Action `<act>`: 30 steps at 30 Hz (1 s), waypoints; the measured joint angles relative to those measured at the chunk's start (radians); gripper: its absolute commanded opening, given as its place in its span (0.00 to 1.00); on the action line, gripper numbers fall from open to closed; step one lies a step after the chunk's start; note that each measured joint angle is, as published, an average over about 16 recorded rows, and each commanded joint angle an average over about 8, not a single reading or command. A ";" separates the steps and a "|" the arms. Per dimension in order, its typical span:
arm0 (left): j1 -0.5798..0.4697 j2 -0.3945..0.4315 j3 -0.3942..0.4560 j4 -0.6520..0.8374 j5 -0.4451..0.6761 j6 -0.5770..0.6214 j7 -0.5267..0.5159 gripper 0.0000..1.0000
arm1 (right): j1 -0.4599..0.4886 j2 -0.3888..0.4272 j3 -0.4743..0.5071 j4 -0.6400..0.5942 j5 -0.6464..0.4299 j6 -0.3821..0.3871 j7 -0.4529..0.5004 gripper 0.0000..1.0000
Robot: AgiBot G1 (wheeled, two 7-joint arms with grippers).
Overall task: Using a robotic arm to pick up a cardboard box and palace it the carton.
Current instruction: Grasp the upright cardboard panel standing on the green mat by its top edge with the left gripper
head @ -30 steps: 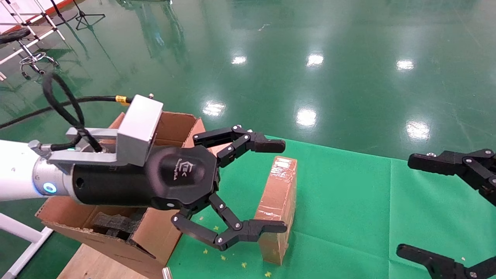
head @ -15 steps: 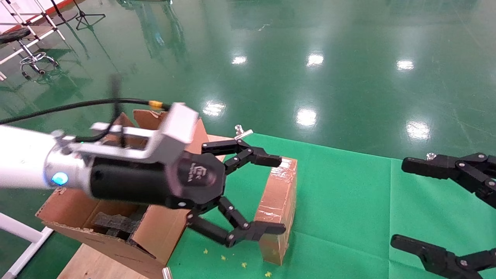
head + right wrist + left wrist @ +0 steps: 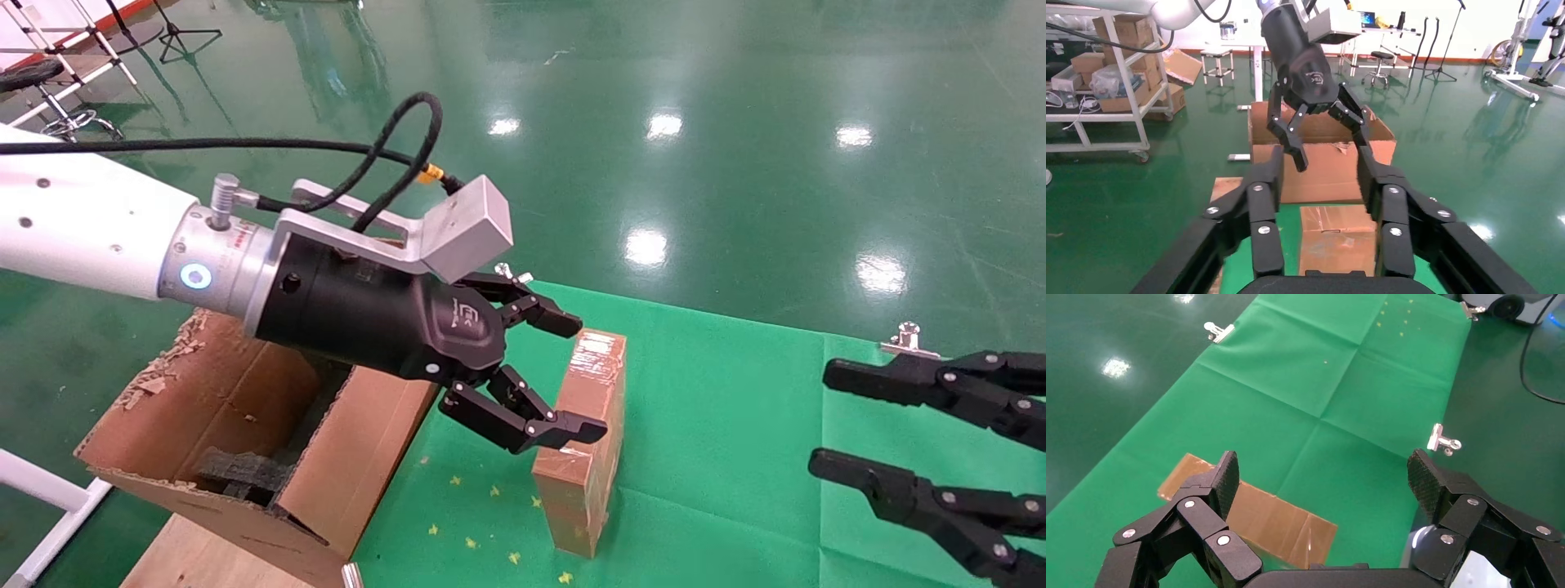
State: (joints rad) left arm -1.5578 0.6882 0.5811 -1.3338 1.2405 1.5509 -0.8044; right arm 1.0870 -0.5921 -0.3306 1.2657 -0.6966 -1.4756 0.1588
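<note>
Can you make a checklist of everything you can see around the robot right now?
Surface: green cloth, held by silver clips.
Job's things: cardboard box stands on edge on the cloth; carton sits beside it, flaps torn, black foam inside.
Clutter: small yellow bits on the cloth.
Grippers: left gripper open, hovering at the box, not gripping; right gripper closing at the side.
Cables: black cable looping over the left wrist.
Surroundings: shiny green floor, shelves holding boxes.

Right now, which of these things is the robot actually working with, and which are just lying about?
Part of the job:
- left gripper, open above the box
- cardboard box, standing on edge
- carton

Just lying about:
- right gripper, closing
- green cloth
- metal clips
- yellow specks
</note>
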 measured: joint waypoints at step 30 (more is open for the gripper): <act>-0.409 0.284 0.488 0.132 0.254 0.042 -0.572 1.00 | 0.000 0.000 0.000 -0.001 0.000 0.000 0.000 0.00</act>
State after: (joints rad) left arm -1.9665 0.9722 1.0692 -1.2015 1.4943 1.5932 -1.3767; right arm 1.0868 -0.5919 -0.3307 1.2652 -0.6964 -1.4751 0.1584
